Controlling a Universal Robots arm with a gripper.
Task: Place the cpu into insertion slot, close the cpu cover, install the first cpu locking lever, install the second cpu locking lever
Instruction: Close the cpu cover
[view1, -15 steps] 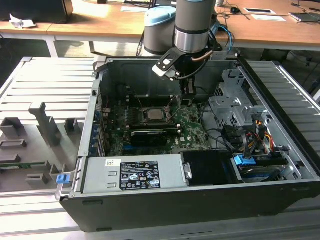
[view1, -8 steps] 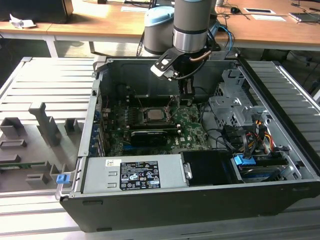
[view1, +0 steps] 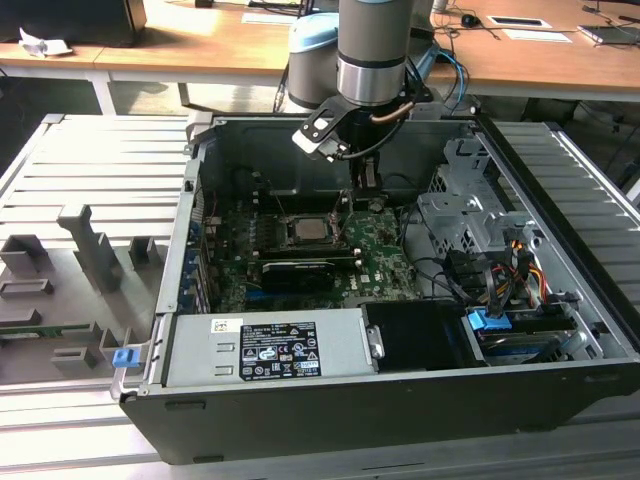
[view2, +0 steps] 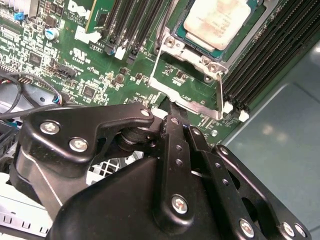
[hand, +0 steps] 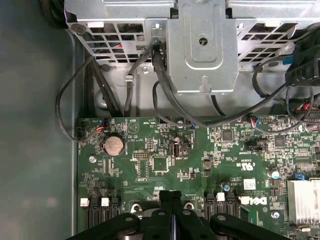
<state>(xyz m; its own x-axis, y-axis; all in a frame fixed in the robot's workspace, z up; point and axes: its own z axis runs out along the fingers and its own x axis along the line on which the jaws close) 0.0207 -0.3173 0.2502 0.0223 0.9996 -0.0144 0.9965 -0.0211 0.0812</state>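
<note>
The cpu (view2: 217, 22) lies face up in the insertion slot (view2: 173, 43), its beige metal face showing; in the exterior view it sits mid-board (view1: 305, 232). The cpu cover (view2: 186, 98), a silver frame with green board showing through its cut-out, is swung open beside the slot. My gripper (view2: 172, 106) is shut with nothing between its fingers, and its tips are right at the cover's outer edge; I cannot tell whether they touch. In the exterior view the gripper (view1: 366, 195) hangs just to the right of the slot. The fingers (hand: 170, 196) are pressed together. I cannot tell the locking levers from the slot's metalwork.
Long black memory slots (view2: 270, 55) flank the socket. A black expansion card (view1: 295, 272) lies in front of it, and the power supply (view1: 265, 350) stands nearer the case front. A metal drive cage (hand: 200, 45) with looping cables (hand: 165, 85) stands to the right of the gripper. The case walls (view1: 190, 200) enclose the board.
</note>
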